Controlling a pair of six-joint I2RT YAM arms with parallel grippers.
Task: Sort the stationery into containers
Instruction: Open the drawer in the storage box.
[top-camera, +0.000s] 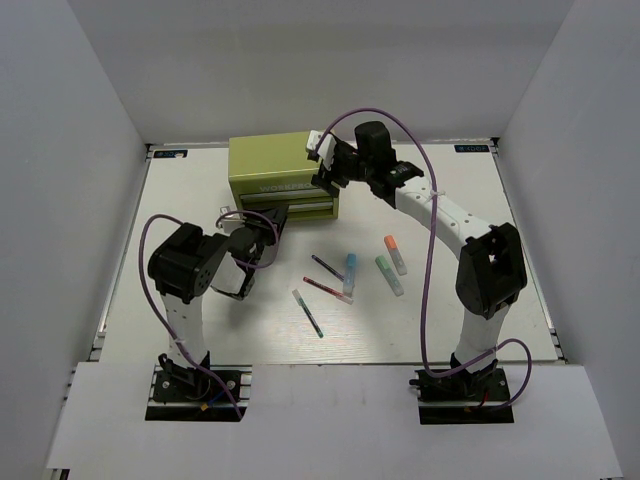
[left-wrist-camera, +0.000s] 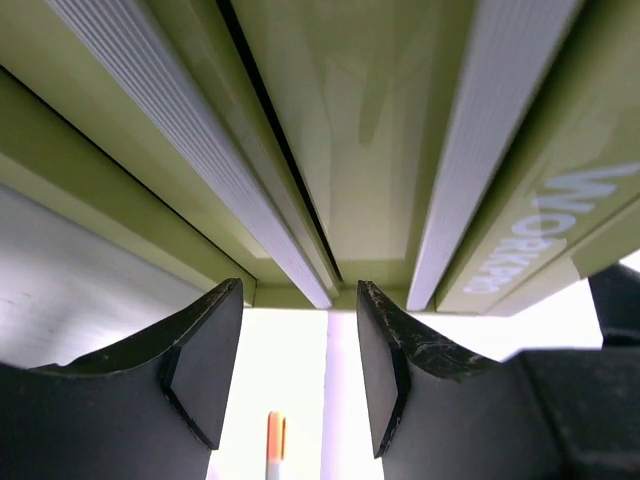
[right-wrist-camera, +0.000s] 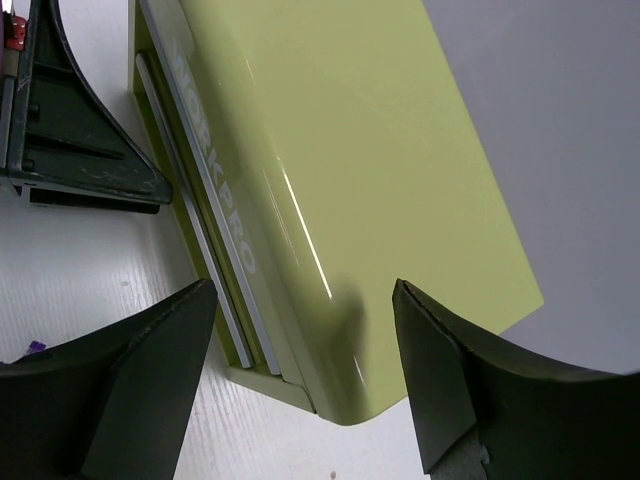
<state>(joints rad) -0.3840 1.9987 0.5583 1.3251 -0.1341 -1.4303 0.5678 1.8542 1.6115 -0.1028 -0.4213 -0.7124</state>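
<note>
The olive-green tool chest (top-camera: 275, 165) stands at the back with its drawers (top-camera: 305, 207) facing the arms. My left gripper (top-camera: 270, 228) is open right in front of the drawers; its jaws (left-wrist-camera: 300, 290) stand at the end of a silver drawer handle (left-wrist-camera: 200, 150) without holding it. My right gripper (top-camera: 325, 172) hovers open over the chest's front right corner (right-wrist-camera: 345, 400), fingers apart from the metal. The orange (top-camera: 395, 254), green (top-camera: 389, 275) and light blue (top-camera: 350, 272) highlighters lie on the table with the dark (top-camera: 327, 267), red (top-camera: 327, 290) and white-green (top-camera: 307, 312) pens.
White walls enclose the table (top-camera: 480, 200) on three sides. Purple cables loop above both arms. The left gripper's finger (right-wrist-camera: 70, 130) shows in the right wrist view, close to the chest's front.
</note>
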